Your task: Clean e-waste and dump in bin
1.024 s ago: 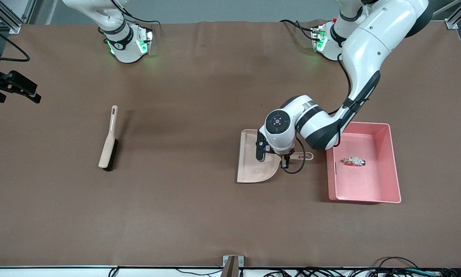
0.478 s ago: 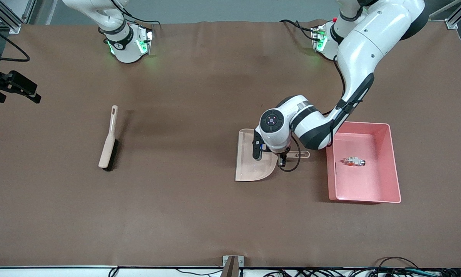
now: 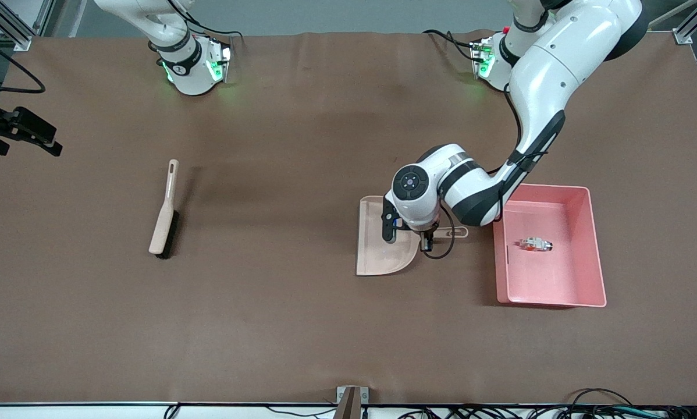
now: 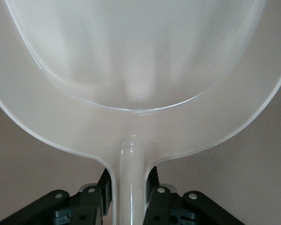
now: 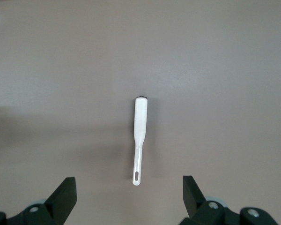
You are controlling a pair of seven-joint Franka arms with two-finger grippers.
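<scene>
The pink bin (image 3: pixel 594 250) stands at the left arm's end of the table. A small white piece of e-waste with orange on it (image 3: pixel 536 244) lies in it; I cannot make out the dark block as a separate piece. My left gripper (image 3: pixel 427 240) is shut on the handle of the beige dustpan (image 3: pixel 377 250), which sits low at the table beside the bin. In the left wrist view the fingers (image 4: pixel 104 185) flank the handle, my left gripper (image 4: pixel 129 180) is shut on it, and the dustpan's pan (image 4: pixel 140 56) looks empty. My right gripper (image 5: pixel 129 192) is open, high over the brush (image 5: pixel 140 122).
The beige brush with dark bristles (image 3: pixel 165 210) lies on the brown table toward the right arm's end. The right arm's base (image 3: pixel 191 64) shows at the table's back edge; its hand is in the front view. My black right gripper (image 3: pixel 17 131) juts in at that end.
My left gripper has slid the dustpan a little away from the bin, toward the right arm's end; it has hardly moved in the last half second. The brush has not moved.
</scene>
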